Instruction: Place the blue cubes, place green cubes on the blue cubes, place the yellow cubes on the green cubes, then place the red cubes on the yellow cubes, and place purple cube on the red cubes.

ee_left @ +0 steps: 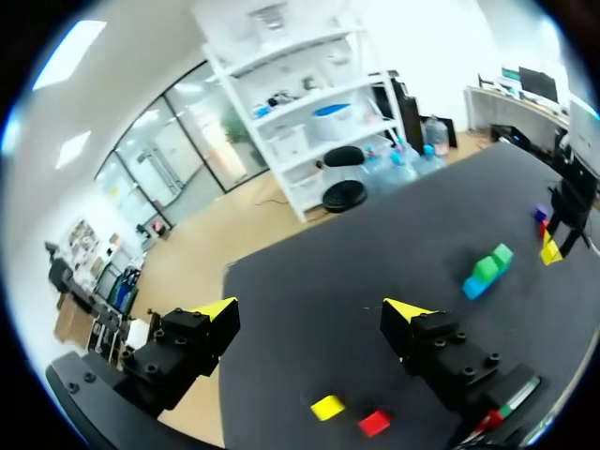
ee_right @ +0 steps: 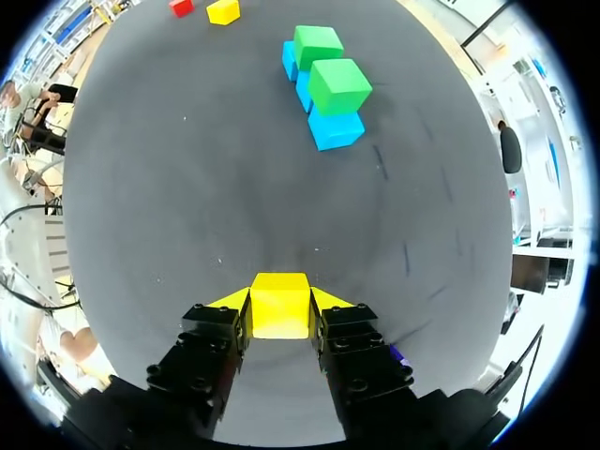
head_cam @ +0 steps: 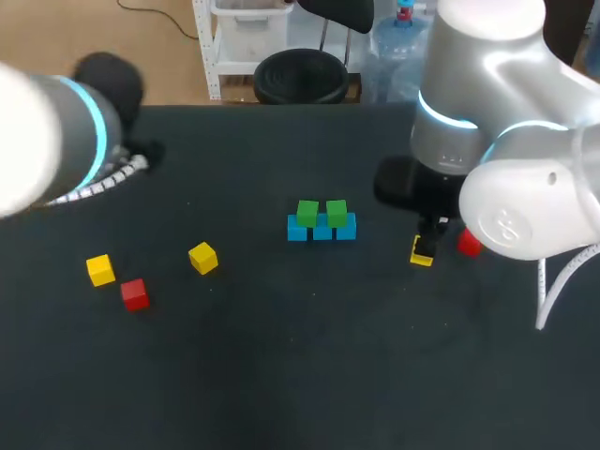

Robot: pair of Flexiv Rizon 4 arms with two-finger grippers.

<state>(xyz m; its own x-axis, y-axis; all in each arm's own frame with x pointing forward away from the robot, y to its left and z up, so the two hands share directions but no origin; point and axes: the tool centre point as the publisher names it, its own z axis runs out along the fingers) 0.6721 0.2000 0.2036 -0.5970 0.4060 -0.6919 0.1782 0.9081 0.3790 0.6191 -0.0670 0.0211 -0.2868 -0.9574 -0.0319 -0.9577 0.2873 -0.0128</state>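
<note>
Table [head_cam: 281,375]: dark top, carrying all the cubes.

Blue cubes [head_cam: 322,228]: three, in a row with small gaps near the table's middle.

Green cubes [head_cam: 307,212]: two, side by side on top of the blue row, upright.

Right gripper [ee_right: 279,302]: down at the table, right of the stack and well apart from it. Its fingers pinch the held yellow cube [ee_right: 279,305] from two sides. Whether that cube rests on the table or hangs just above it cannot be told.

Right red cube [head_cam: 468,243]: on the table just beside the right gripper, partly under the arm.

Purple cube [ee_left: 541,214]: beside the right gripper, seen from both wrists only; in the head view the right arm hides it.

Left gripper [ee_left: 311,309]: above the table's left part, fingers spread wide, nothing between them.

Far yellow cube [head_cam: 100,270]: loose, at the table's left.

Left red cube [head_cam: 135,294]: just beside the far yellow cube, not touching.

Near yellow cube [head_cam: 202,257]: loose, between the left red cube and the stack.
</note>
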